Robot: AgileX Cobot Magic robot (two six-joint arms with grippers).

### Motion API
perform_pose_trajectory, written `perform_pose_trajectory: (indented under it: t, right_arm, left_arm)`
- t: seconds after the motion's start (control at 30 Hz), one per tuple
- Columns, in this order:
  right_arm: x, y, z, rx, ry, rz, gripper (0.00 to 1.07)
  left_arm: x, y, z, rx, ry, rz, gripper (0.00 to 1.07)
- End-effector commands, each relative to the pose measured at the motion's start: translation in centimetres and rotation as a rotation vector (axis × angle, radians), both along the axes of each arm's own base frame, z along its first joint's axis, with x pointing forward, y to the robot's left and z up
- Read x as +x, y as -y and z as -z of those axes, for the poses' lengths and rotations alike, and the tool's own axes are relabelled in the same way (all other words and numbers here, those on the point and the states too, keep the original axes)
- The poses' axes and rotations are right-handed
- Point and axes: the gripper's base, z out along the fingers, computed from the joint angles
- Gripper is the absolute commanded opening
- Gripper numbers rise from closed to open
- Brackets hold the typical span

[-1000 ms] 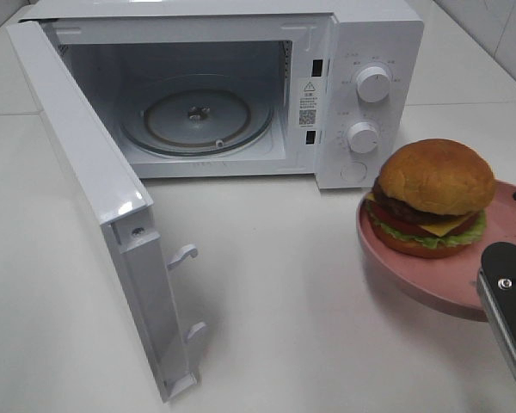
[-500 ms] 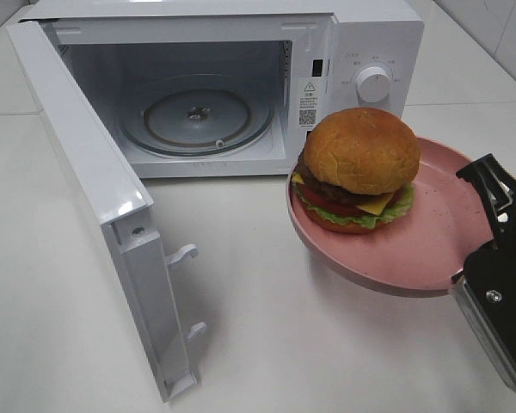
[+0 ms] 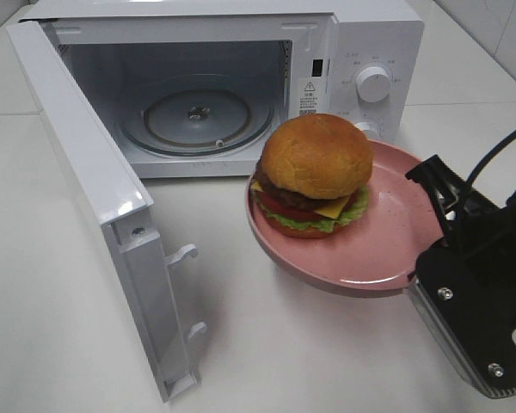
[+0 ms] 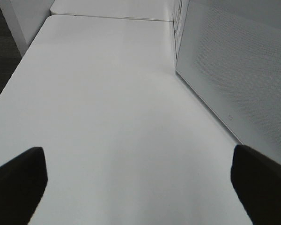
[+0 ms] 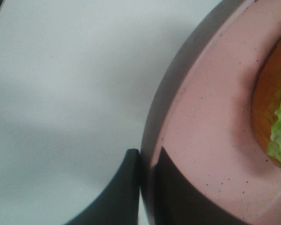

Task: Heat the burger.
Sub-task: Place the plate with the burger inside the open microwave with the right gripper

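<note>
Right pincer (image 5: 147, 187) is clamping the near rim of the pink plate (image 3: 378, 249), one finger under it and one on top, as the right wrist view is showing. The burger (image 3: 314, 172) is sitting upright on that plate, on the side farthest from the pincer, with its bun, cheese, tomato and lettuce stacked in order. The plate is appearing to hang clear of the table (image 3: 310, 344), judging by the shadow beneath it.

Beyond the burger from the pincer, the microwave (image 3: 370, 34) is standing with its door (image 3: 86, 172) swung wide, and its glass turntable (image 3: 198, 116) is lying bare inside. The burger is hanging just outside the cavity mouth, not yet in it.

Left pincer (image 4: 138, 180) is resting spread wide, holding nothing, well apart from all this.

So the opening and the pick-up are looking done. Setting the plate on the turntable, letting go, backing out, shutting the door and turning the upper knob (image 3: 374, 84) are all remaining.
</note>
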Motion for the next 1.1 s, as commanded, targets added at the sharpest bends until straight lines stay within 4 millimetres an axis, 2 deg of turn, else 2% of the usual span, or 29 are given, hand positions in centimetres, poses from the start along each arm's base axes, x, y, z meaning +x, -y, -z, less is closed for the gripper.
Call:
perform_pose_trajectory:
  t: [0.03, 0.13, 0.3, 0.57, 0.8, 0.87, 1.1]
  right_arm:
    - [1.1, -1.5, -0.9, 0.072, 0.053, -0.020, 0.00]
    - [2.3, -2.7, -1.5, 0.072, 0.065, -0.042, 0.00]
    - [3.1, -4.5, -1.8, 0.080, 0.059, -0.080, 0.00]
    - [4.8, -6.0, -1.8, 0.075, 0.039, -0.071, 0.00]
    - [5.9, -7.8, -1.7, 0.082, 0.016, -0.081, 0.00]
    - [6.7, -8.5, -1.6, 0.066, 0.000, -0.081, 0.00]
    - [7.9, -9.6, -1.8, 0.062, -0.003, -0.079, 0.00]
  left_arm:
    - [-0.1, 0.0, 0.0, 0.007, 0.004, 0.003, 1.00]
    - [-0.1, 0.0, 0.0, 0.007, 0.004, 0.003, 1.00]
    - [-0.1, 0.0, 0.0, 0.007, 0.004, 0.003, 1.00]
    - [-0.1, 0.0, 0.0, 0.007, 0.004, 0.003, 1.00]
    - [-0.1, 0.0, 0.0, 0.007, 0.004, 0.003, 1.00]
    - [-0.1, 0.0, 0.0, 0.007, 0.004, 0.003, 1.00]
    - [-0.1, 0.0, 0.0, 0.007, 0.004, 0.003, 1.00]
